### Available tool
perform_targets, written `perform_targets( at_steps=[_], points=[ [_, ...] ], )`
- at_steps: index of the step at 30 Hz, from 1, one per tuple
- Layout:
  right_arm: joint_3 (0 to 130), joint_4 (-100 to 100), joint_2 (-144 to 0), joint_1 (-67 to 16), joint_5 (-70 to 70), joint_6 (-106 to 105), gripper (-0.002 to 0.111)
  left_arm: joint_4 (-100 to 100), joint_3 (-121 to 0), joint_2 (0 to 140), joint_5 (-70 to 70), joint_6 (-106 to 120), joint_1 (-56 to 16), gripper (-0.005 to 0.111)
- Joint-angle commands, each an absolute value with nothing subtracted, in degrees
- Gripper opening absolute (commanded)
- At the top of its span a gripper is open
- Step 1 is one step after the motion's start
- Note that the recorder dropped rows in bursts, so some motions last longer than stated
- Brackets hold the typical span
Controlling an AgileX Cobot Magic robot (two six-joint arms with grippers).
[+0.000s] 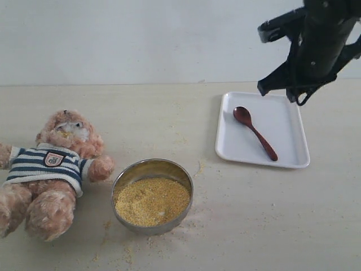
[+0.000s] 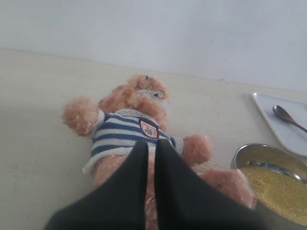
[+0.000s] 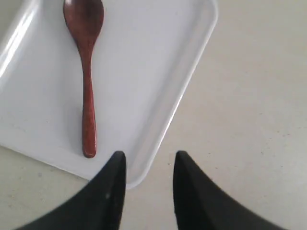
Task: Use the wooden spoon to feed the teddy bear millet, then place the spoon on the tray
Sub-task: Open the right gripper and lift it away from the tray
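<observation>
The wooden spoon (image 1: 255, 132) (image 3: 85, 72) lies on the white tray (image 1: 285, 149) (image 3: 144, 57), bowl end toward the back. My right gripper (image 3: 149, 158) is open and empty, raised above the tray's near right corner; its arm (image 1: 316, 45) shows at the upper right. The teddy bear (image 1: 53, 169) (image 2: 129, 120) lies on its back at the left, yellow grains on its muzzle. Millet (image 1: 151, 200) (image 2: 278, 191) fills the metal bowl (image 1: 152, 169) beside it. My left gripper (image 2: 150, 146) is shut with nothing in it, hovering in front of the bear's legs; it is outside the exterior view.
Loose millet grains (image 1: 197, 168) are scattered on the beige table around the bowl and toward the tray. A pale wall (image 1: 141, 34) closes the back of the table. The spoon (image 2: 288, 117) and tray edge (image 2: 276, 120) also show in the left wrist view.
</observation>
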State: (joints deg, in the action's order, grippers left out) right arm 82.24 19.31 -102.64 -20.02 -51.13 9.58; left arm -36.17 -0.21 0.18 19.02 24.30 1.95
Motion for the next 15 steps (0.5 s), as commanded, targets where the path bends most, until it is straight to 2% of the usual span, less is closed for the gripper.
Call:
perform_targets(
  at_steps=[1, 2, 5, 12, 15],
  points=[
    [76.6, 20.9, -93.3, -19.9, -48.7, 12.4, 0.006, -36.6, 0.0, 0.0, 18.9, 23.8, 1.8, 0.005],
    [74.7, 20.9, -91.4, -19.9, -47.0, 13.7, -0.001, -36.6, 0.0, 0.0, 18.9, 23.8, 1.8, 0.005],
    [65.6, 20.8, -83.4, -19.9, -39.6, 18.1, 0.000, -36.6, 0.0, 0.0, 18.9, 23.8, 1.8, 0.005],
    [37.6, 21.1, -57.2, -19.9, -6.0, 22.5, 0.000, -36.6, 0.0, 0.0, 18.9, 23.8, 1.8, 0.005],
    [28.0, 21.3, -45.6, -19.9, -1.6, 22.4, 0.000, -36.6, 0.0, 0.0, 18.9, 23.8, 1.8, 0.005]
  ],
)
